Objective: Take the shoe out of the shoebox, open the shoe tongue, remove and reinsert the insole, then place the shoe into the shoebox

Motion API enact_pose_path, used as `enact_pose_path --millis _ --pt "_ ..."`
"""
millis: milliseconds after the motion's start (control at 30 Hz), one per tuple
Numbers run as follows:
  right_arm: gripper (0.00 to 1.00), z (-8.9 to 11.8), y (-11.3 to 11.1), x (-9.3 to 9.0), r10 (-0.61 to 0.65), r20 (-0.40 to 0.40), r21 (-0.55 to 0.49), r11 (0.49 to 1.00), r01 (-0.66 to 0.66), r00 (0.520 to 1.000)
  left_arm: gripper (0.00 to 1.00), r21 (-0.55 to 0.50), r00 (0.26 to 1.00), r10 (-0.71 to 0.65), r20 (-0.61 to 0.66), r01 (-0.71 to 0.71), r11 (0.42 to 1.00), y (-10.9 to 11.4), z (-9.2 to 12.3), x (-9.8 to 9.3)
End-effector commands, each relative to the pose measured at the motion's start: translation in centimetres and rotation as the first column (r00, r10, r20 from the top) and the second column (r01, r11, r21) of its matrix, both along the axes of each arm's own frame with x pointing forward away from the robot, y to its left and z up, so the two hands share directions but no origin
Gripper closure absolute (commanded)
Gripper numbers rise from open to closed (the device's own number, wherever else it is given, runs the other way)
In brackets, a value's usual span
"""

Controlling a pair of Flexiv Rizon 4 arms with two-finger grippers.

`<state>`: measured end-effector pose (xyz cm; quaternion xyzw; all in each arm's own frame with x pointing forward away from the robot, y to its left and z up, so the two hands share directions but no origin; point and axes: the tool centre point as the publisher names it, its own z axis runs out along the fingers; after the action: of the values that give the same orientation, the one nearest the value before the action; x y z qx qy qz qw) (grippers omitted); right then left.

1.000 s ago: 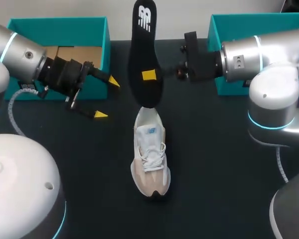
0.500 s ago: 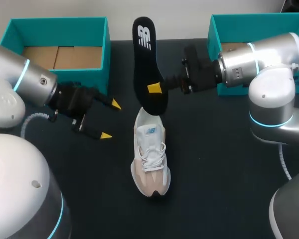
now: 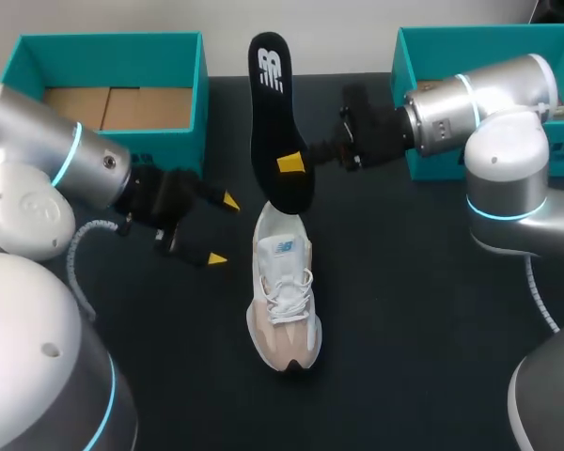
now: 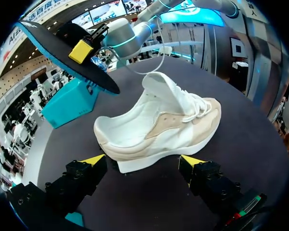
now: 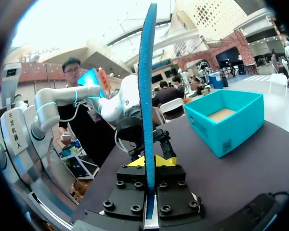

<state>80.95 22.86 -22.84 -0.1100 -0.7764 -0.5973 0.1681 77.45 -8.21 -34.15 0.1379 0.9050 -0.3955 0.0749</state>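
Observation:
A white and beige shoe (image 3: 284,293) stands on the black table, heel toward the far side and its tongue pulled up. Just above its heel opening hangs the black insole (image 3: 276,122), tilted. My right gripper (image 3: 293,163) is shut on the insole's lower part. In the right wrist view the insole (image 5: 147,110) stands edge-on between the right gripper's (image 5: 149,166) jaws. My left gripper (image 3: 223,229) is open just left of the shoe's heel. In the left wrist view the shoe (image 4: 159,126) lies side-on just ahead of the open left gripper (image 4: 142,161), and the insole (image 4: 62,50) hangs over its heel.
An open teal shoebox (image 3: 186,103) with a cardboard floor stands at the back left. A second teal box (image 3: 406,66) stands at the back right, behind my right arm. In the right wrist view the left box (image 5: 226,120) lies beyond the insole.
My left gripper has come away from the left box toward the shoe's heel, staying open. The right gripper has shifted the insole slightly lower, toward the shoe.

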Motion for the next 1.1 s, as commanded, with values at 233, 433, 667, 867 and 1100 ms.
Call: enact_pose_path --millis 233,433,667,867,1100 --pt "1.0 -2.7 2.7 1.0 0.051 0.037 -0.021 0.999 -0.05 0.998 0.0 0.027 1.0 0.009 0.01 -0.009 1.0 -0.9 -0.4 1.1" --pt "1.0 -4.1 2.6 0.6 0.044 0.026 -0.001 0.999 -0.044 0.999 0.0 0.023 1.0 0.019 0.007 -0.019 1.0 -0.9 -0.5 1.0" --pt "1.0 -5.3 1.8 -0.1 0.003 0.026 0.019 1.0 -0.004 1.0 0.0 0.016 1.0 0.021 0.001 -0.021 1.0 -1.2 -0.7 1.0" --pt "1.0 -5.1 1.5 -0.4 -0.009 -0.013 0.023 1.0 0.01 1.0 0.0 0.011 1.0 0.02 0.0 -0.02 1.0 -1.4 -0.7 0.9" --pt "1.0 -5.5 1.8 -0.7 -0.007 -0.016 0.026 1.0 0.008 1.0 0.0 0.011 1.0 0.025 0.002 -0.025 1.0 -1.7 -0.7 0.8"
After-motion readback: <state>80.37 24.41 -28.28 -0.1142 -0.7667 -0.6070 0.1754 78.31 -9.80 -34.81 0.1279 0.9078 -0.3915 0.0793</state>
